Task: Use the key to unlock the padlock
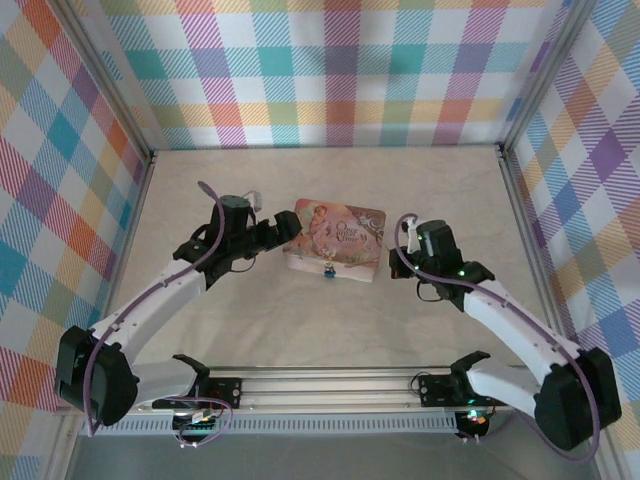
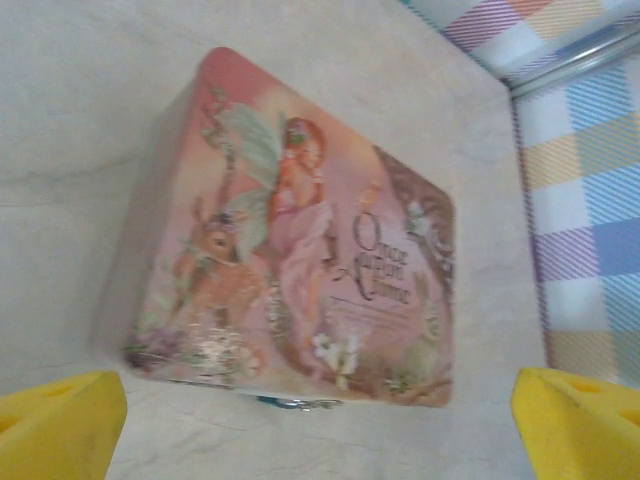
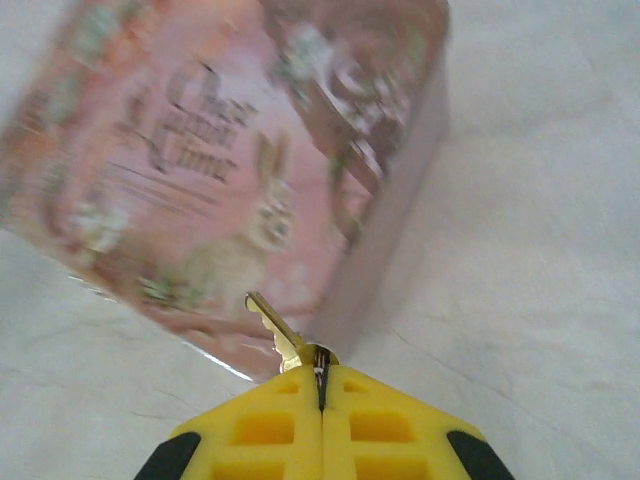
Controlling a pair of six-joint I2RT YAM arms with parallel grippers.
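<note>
**A:** Got the key (image 3: pixel 272 325) yet?

**B:** Yes. Pinched by its head between the pressed-together pads of the right end effector (image 3: pixel 321 385), with the blade pointing ahead at a corner of the tin (image 3: pixel 230 170).

**A:** And the left end effector (image 2: pixel 315 400)?

**B:** Spread wide, gripping nothing. Hovering at the tin's left side and looking across its picture face.

**A:** Found the padlock (image 1: pixel 328 269)?

**B:** Hanging at the tin's near edge, about midway along, just above the counter (image 1: pixel 330 330). Seen from the left wrist as a mere blue sliver under the tin's rim.

**A:** Locked or open?

**B:** Cannot tell; far too small from above, mostly hidden from the wrist. Probably locked, judging by nothing being in it.

**A:** So how far along?

**B:** Early to middle, at a guess. Picking up the key: done. Left to do: bringing the blade round to the keyhole, pushing in, turning, freeing the shackle. Perhaps steadying the padlock or tin with the left first.

**A:** Close to the padlock, at least?

**B:** Near, but apart. Off by the tin's right side, not at its near edge.
</note>
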